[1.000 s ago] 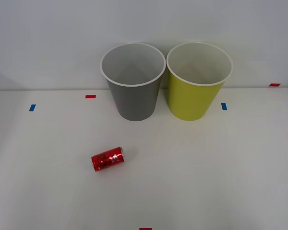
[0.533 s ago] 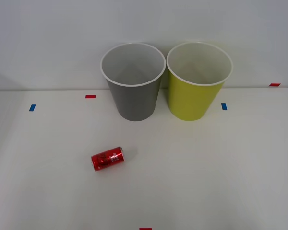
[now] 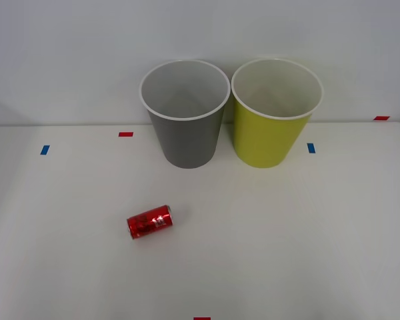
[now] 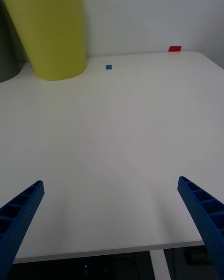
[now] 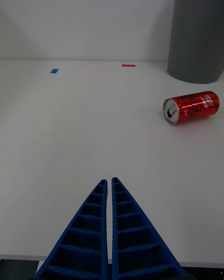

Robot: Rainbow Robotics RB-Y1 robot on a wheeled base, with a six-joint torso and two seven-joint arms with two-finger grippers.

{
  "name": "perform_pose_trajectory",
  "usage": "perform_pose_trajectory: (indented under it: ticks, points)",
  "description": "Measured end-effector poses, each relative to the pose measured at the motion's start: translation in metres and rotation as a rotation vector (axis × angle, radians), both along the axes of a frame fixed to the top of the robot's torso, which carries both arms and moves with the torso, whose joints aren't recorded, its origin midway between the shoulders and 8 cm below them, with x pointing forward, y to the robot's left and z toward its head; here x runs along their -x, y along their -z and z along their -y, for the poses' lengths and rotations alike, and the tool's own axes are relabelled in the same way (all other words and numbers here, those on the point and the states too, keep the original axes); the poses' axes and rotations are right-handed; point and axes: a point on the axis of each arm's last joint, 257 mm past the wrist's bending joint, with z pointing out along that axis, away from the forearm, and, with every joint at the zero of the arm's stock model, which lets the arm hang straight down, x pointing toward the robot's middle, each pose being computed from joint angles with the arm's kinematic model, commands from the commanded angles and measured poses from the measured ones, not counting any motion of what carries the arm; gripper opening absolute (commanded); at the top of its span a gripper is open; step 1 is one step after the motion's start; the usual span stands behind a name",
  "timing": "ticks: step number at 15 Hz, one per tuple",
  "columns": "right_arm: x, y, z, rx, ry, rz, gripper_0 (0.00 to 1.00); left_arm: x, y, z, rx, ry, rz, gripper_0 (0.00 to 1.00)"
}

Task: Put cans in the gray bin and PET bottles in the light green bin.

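The red can [image 3: 149, 221] lies on its side on the white surface [image 3: 287, 233], nearer the robot than the two bins and off to the left, well apart from both. In the left wrist view its silver end [image 5: 171, 111] faces toward the camera and its length runs across toward the gray bin [image 3: 185, 113], so a grasp across its round body looks like the natural way to lift it.

The gray bin and the light green bin [image 3: 276, 112] stand upright at the far edge of the surface, just beside each other, mouths open upward and both showing only pale inner walls. Set like that, either can take a drop from above. The gray one is the closer of the two to the can, which suits the sorting rule.

The left pincer [image 5: 110, 186] hangs over the near edge of the surface, its blue fingers pressed together with only a thin seam between them. It would probably need to spread before it could take the can. The right pincer [image 4: 112, 196] is spread wide above bare surface on the green bin's side, apparently waiting.

Nothing has been sorted yet.
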Motion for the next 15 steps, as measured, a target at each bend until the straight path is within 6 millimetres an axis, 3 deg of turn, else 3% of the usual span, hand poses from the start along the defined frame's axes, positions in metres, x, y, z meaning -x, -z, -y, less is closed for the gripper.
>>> perform_pose_trajectory:
  ticks: [15]
  points:
    - [-0.0059,-0.0019,-0.0007,0.0,-0.001,0.011,1.0,-0.0065,-0.0022,0.0013,0.001,0.004,0.013,0.01]
